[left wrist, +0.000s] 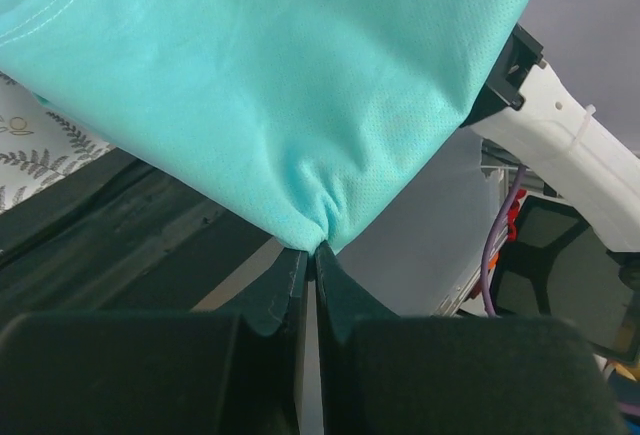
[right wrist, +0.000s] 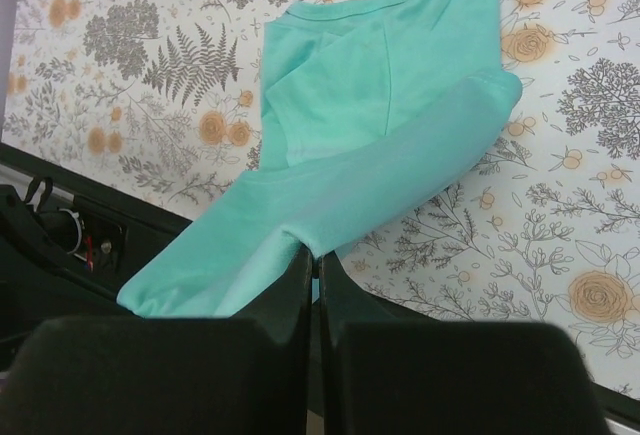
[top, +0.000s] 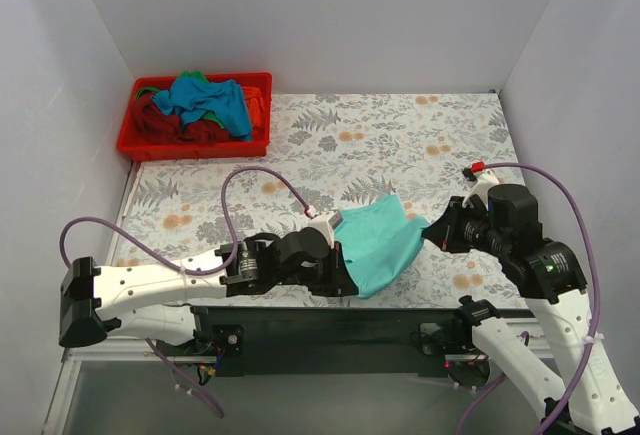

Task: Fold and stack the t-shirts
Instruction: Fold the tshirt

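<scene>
From above, the mint-teal shirt [top: 385, 240] lies well apart from the red bin [top: 195, 151], to the near-right of it, at the near edge of the bench [top: 350, 145]. The other shirts [top: 205, 105] are heaped inside the bin. My left gripper [top: 340, 260] is at the side of the shirt that faces the bin, and my right gripper [top: 428, 230] at the side away from the bin. The cloth between them is held up, fairly smooth.

In my left wrist view, the left gripper [left wrist: 312, 251] is closed to a thin slit and pinches a small pucker of the shirt [left wrist: 280, 85] at the very tips. A black rail [left wrist: 120, 245] shows under the cloth, so this part is lifted. The hold looks thin to me.

In my right wrist view, the right gripper [right wrist: 312, 257] is closed as well, on a folded edge of the shirt [right wrist: 380, 145]. One part is held up above the bench, and the rest lies on the flowered bench [right wrist: 570, 155].

I judge the step in hand is to spread this shirt before folding. To do it well, I should draw both grippers apart slowly and equally, until the hem is taut but not strained. Then I should carry the shirt toward the bin, where there is more bench, and lower it flat. A fast pull could slip the pucker out of my left tips.
</scene>
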Available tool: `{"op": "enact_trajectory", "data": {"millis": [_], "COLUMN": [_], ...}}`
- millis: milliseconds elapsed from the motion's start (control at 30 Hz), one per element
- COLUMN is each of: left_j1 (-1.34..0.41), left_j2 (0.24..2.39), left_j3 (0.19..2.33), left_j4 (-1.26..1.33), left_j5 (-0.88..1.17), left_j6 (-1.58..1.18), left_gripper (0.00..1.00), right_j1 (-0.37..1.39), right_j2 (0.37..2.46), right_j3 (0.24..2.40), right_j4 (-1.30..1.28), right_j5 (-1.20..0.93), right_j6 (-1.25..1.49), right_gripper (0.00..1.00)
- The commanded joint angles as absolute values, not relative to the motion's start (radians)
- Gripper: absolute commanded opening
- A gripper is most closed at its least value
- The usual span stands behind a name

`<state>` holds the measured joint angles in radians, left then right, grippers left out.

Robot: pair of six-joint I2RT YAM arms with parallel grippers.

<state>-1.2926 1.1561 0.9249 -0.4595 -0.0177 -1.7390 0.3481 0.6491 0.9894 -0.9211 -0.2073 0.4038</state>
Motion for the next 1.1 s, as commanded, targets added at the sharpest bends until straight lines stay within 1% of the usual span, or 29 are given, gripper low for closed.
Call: {"op": "enact_trajectory", "data": {"millis": [0, 167, 467, 667, 833, 1067], "left_j1": [-1.312, -1.313, -1.31, -1.281, -1.211, -1.074], "left_j2": [1.172, 1.163, 1.235, 1.203, 1.2, 1.183], "left_j3": [0.928, 0.858, 0.831, 0.811, 0.802, 0.713], "left_j4": [-0.402, -0.282, -0.203, -0.166, -0.16, -0.057], "left_j5": [-0.043, -0.067, -0.071, -0.095, -0.078, -0.002], "left_j6": [-1.789, -1.818, -1.844, -1.852, -1.85, -1.844], "left_gripper": [0.0, 0.0, 0.0, 0.0, 0.0, 0.0], "right_j1": [0.348, 0.35, 0.348, 0.348, 0.348, 0.35], "right_j2": [0.637, 0.635, 0.689, 0.721, 0.773, 0.874], "right_j3": [1.003, 0.976, 0.951, 0.951, 0.951, 0.939], "right_j4": [-0.925, -0.893, -0.787, -0.729, -0.678, -0.554], "right_j5": [-0.17, -0.092, -0.052, -0.032, -0.021, -0.025], "right_j6": [0.429, 0.452, 0.471, 0.476, 0.469, 0.459], "right_gripper": [0.01, 0.01, 0.01, 0.01, 0.01, 0.01]}}
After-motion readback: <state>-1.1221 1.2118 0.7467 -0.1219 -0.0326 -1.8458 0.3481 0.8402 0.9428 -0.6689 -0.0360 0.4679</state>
